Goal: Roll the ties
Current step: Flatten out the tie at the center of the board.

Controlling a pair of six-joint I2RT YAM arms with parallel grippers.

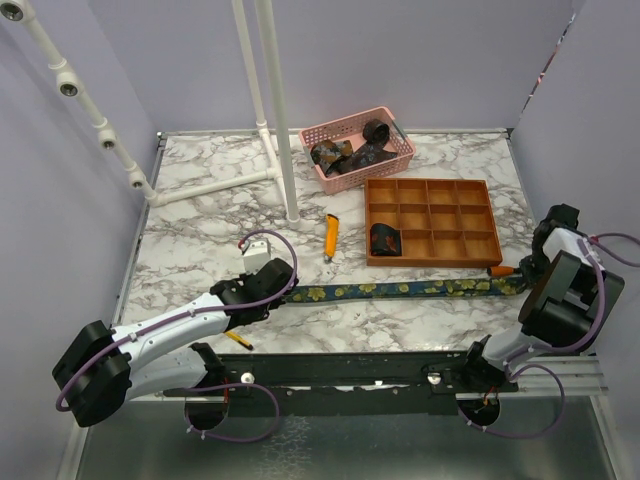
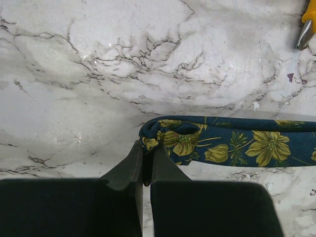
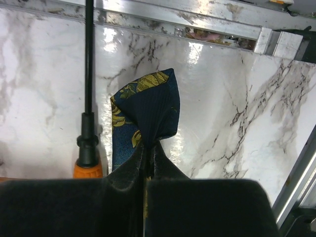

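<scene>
Overhead, a navy yellow-flowered fabric necktie (image 1: 400, 290) lies stretched out, still unrolled, on the marble table (image 1: 200, 220); one rolled tie (image 1: 385, 238) sits in the wooden divided tray (image 1: 427, 182). Left wrist: the left gripper (image 2: 147, 153) pinches its folded end. Right wrist: the right gripper (image 3: 148, 148) pinches the other tip.

**Two white-and-black arms, purple cable everywhere**

Here's the left arm (image 1: 170, 335): a white shell along the long link, blocky black joints at either end, and a big rounded black housing at the elbow. A purple cable (image 1: 265, 233) loops above the wrist, more of it runs along the white link, and more curls beneath the black base (image 1: 205, 400). There's a small white camera box (image 1: 255, 260) on top of the wrist. Over to the right arm (image 1: 560, 290): same colours, a white panel up top and a chunky black motor housing ringed with purple cable. Up close, the left gripper (image 2: 146, 150) shows matte black fingers (image 2: 126, 170), broad flat blocks tapering to wedge tips, and the right gripper (image 3: 147, 148) matches it
</scene>
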